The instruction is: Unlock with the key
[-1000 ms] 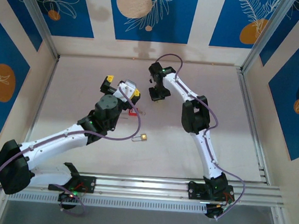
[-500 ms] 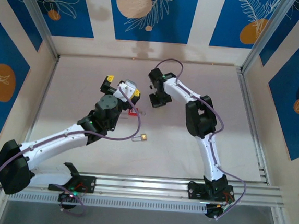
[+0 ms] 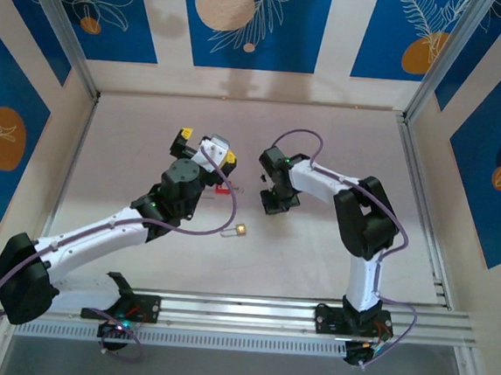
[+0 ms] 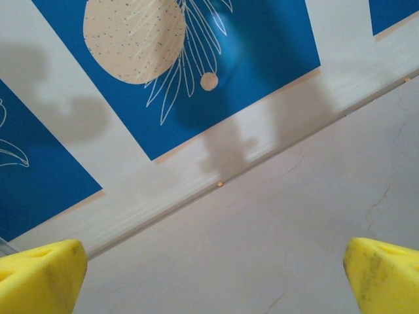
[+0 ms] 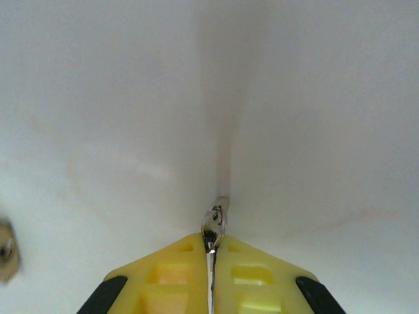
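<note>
From above and behind the arm bases, the fixed camera looks down on the whole surface and blue-panelled back wall. The left wrist camera faces past the left end effector to that same wall, well off; the right wrist camera hangs close over the surface behind the right end effector.

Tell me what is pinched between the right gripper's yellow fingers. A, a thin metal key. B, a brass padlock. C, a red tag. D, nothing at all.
A: in the right wrist view, the right gripper has its yellow fingers closed on a thin metal key, seen edge-on and poking out from between them.
</note>
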Motion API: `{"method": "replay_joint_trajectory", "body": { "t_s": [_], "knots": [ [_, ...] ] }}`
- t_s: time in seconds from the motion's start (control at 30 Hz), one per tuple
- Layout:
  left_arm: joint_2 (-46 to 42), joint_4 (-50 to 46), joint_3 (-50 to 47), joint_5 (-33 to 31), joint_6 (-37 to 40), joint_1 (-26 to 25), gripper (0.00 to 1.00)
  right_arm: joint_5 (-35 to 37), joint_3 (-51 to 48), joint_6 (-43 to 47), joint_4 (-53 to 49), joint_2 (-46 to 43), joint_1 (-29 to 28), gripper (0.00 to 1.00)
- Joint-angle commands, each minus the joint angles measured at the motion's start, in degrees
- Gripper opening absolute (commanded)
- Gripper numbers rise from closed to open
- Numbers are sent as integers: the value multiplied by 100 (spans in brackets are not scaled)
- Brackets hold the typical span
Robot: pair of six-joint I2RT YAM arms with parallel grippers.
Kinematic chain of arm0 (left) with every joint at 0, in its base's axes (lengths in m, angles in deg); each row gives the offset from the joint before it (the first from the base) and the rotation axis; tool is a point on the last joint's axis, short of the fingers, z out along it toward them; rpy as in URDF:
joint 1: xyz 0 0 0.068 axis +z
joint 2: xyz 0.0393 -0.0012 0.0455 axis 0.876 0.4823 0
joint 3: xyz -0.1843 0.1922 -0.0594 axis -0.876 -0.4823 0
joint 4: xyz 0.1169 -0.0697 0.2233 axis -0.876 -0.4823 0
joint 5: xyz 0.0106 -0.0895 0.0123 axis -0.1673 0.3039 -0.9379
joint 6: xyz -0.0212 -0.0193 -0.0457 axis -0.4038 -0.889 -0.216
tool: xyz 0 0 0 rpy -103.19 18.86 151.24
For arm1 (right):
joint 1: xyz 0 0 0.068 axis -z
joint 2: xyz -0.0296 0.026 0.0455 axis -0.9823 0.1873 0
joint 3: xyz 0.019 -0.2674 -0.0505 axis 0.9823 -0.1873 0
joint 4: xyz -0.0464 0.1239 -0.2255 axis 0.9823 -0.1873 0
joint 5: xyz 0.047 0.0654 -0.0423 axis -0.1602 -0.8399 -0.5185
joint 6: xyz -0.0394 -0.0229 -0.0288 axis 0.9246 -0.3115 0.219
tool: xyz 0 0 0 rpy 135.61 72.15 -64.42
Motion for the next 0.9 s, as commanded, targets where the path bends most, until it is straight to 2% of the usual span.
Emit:
{"method": "replay_joint_trajectory", "body": {
  "t_s": [0.0, 0.07, 0.1, 0.13, 0.23, 0.3, 0.53, 0.8, 0.87],
  "knots": [
    [50, -48, 64, 161, -168, 41, 100, -520, -447, -282, 194, -245, -20, 11],
    [60, -65, 72, 191, -172, 40, 100, -667, -590, -320, 245, -284, -46, 19],
    [55, -65, 74, 208, -164, 44, 100, -843, -651, -338, 289, -316, -28, 31],
    [52, -59, 69, 216, -138, 44, 100, -1013, -683, -349, 318, -368, 11, 36],
    [-8, 35, 29, 240, -52, 44, 100, -1448, -679, -378, 360, -702, 186, 40],
    [-45, 66, 15, 260, -24, 37, 100, -1408, -510, -338, 195, -943, 284, 41],
    [-77, 53, 10, 322, -19, 45, 100, -743, 103, 3, -386, -1058, 397, 41],
    [-81, 57, -3, 385, -15, 44, 100, -349, 338, 394, -631, -478, 84, 24],
    [-82, 58, -3, 413, -14, 43, 100, -267, 318, 459, -635, -360, -3, 23]
  ]
}}
